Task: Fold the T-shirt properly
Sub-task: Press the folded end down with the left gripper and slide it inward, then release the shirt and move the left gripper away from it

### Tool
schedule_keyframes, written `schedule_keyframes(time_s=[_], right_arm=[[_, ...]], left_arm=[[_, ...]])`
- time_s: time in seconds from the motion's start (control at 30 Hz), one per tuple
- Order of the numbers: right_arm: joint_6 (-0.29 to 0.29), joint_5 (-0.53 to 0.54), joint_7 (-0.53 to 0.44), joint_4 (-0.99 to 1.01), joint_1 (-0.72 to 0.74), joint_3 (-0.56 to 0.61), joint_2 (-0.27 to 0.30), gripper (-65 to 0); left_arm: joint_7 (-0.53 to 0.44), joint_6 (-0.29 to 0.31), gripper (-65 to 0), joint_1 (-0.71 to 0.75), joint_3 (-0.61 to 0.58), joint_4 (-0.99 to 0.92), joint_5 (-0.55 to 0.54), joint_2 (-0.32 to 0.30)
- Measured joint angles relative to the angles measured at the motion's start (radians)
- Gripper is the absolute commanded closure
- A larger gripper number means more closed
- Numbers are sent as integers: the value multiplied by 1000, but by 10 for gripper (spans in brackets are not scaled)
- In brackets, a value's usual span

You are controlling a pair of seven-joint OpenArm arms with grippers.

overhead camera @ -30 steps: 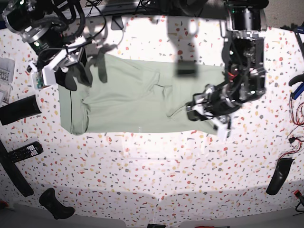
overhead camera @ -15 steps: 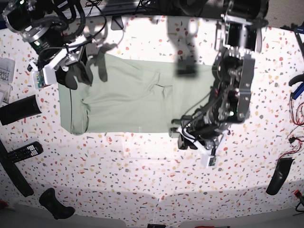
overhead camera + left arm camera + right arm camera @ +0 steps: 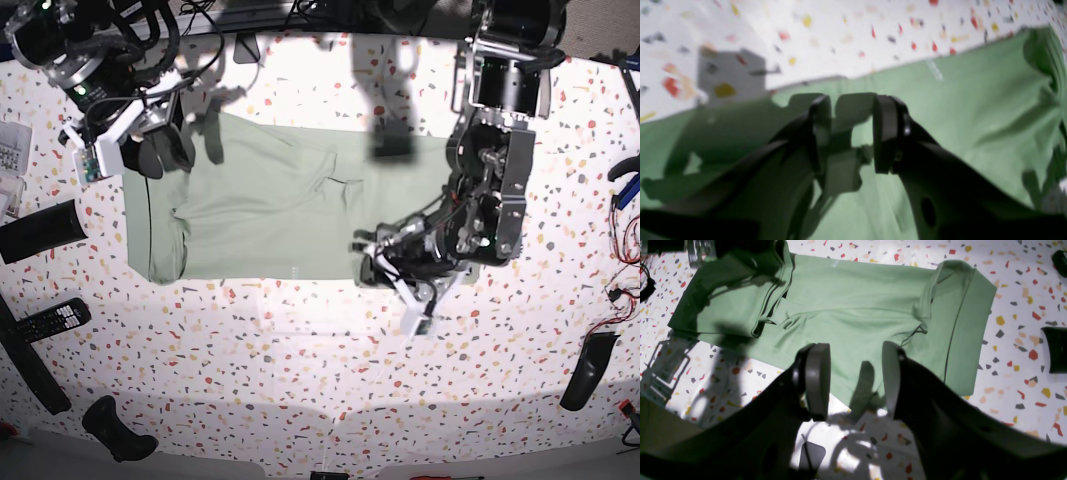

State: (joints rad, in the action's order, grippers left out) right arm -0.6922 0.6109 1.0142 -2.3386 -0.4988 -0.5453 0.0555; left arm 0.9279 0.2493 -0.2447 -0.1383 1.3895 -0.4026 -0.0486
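The T-shirt [image 3: 270,215] lies spread flat on the speckled counter [image 3: 300,360], filling the upper middle of the base view, with a folded band along its left edge. The left hand [image 3: 850,131] hovers low over the cloth near its lower right edge, jaws parted and grasping nothing (the picture is blurred). The right hand [image 3: 853,380] hangs released above the shirt's upper left corner.
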Motion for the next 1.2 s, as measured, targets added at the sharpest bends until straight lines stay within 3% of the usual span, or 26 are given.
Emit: schedule_keyframes(time_s=[0.07,0.3,0.5,0.57,0.63,0.7,0.77,1.07,1.2], right_arm=[[0,0,-29,0,0,0,0,-246],[0,93,-83,0,5,0,0,-246],[0,178,-74,0,5,0,0,-246],[0,178,-26,0,10,0,0,-248],[0,175,43,0,26,0,0,-330],[0,179,81,0,47,-1,0,-481],[0,180,138,0,69,-1,0,-479],[0,174,118,0,106,-1,0,-476],[0,22,76,0,134,-48,0,-476]], left_arm=[[-11,48,-194,0,0,0,-3,1],[-37,47,-194,-16,0,0,-3,-1],[-38,47,-194,-13,0,0,-4,-1],[-36,47,-194,-13,0,0,-3,-1],[-29,47,-194,-13,0,0,-4,-1],[-28,47,-194,-13,0,0,-4,-1],[-26,47,-194,-13,0,0,-3,-1],[-37,48,-194,-13,0,0,8,-3],[-128,69,-194,-11,-4,77,165,-41]])
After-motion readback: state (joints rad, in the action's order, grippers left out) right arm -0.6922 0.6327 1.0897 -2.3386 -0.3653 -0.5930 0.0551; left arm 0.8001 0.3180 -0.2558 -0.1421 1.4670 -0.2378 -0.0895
